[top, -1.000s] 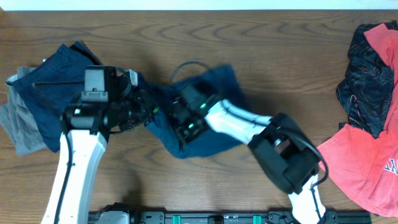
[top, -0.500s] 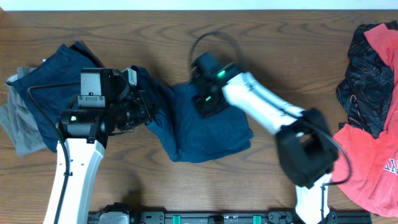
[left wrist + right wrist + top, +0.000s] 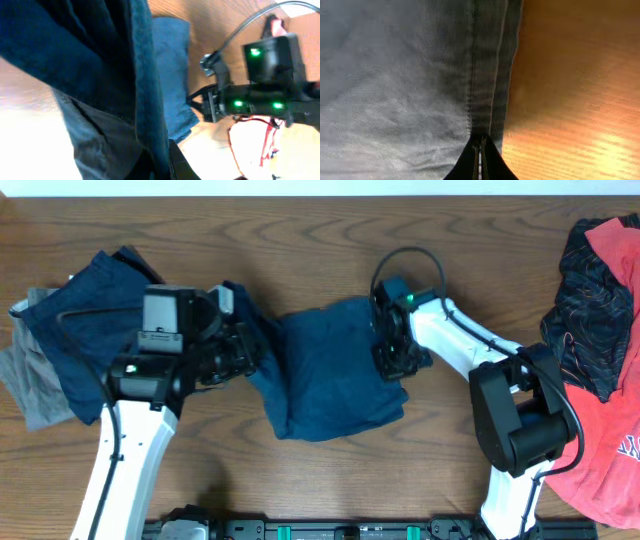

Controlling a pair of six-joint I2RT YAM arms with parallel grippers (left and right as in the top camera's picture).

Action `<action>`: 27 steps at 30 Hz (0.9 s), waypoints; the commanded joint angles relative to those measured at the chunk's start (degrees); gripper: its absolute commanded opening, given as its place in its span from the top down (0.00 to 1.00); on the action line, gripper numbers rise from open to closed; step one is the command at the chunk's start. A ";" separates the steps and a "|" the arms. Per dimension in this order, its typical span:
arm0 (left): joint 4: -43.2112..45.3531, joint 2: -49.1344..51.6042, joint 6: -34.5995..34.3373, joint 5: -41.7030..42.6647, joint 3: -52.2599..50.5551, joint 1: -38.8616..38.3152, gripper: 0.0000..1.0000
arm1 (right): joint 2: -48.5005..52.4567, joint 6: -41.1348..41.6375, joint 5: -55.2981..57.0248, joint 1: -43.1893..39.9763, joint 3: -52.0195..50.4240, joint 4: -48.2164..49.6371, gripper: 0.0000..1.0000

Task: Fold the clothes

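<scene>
Navy shorts leg pulled rightward and spread flatter than a second ago; right gripper pinches the hem, left gripper clamps bunched fabric. Looks ready for folding.

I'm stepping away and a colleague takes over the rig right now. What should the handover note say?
Left gripper: appears shut on a bunched part of the navy shorts.
Right gripper: shut on the shorts' hemmed right edge.
The shorts lie across the centre of the table; at left, a separate navy piece lies over a grey piece. A coral-red piece and a black red-patterned piece lie heaped at the right edge.
Done: a navy and a grey piece, folded and stacked at left.
Left: fold the shorts, then the other two, at right.
</scene>
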 commanded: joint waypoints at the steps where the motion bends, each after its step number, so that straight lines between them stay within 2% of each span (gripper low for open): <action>1: 2.34 1.86 -1.90 0.13 1.46 -4.13 0.94 | 0.44 -0.31 -0.76 1.09 -4.02 1.95 0.97; 11: 16.92 12.31 -8.59 0.13 1.46 -18.43 0.94 | 0.44 3.10 -0.74 1.51 -5.53 2.43 0.99; 18: 23.98 16.72 -11.13 0.15 1.46 -23.19 0.94 | 0.00 5.18 -0.92 1.38 -5.03 1.20 0.99; 20: 24.04 16.65 -10.56 0.15 1.46 -23.28 0.85 | -1.05 5.53 -0.83 0.87 -4.37 0.37 0.97; 21: 24.04 16.50 -10.01 0.15 1.49 -23.02 0.75 | -1.68 5.64 -0.50 0.46 -3.91 -0.11 0.94; 22: 24.02 16.33 -9.49 0.15 1.49 -22.51 0.70 | -2.62 5.66 -0.11 -0.22 -3.19 -0.98 0.93; 27: 26.71 15.85 -7.85 -1.07 1.49 -16.74 0.67 | -9.68 6.95 3.23 -5.62 3.23 -7.48 0.91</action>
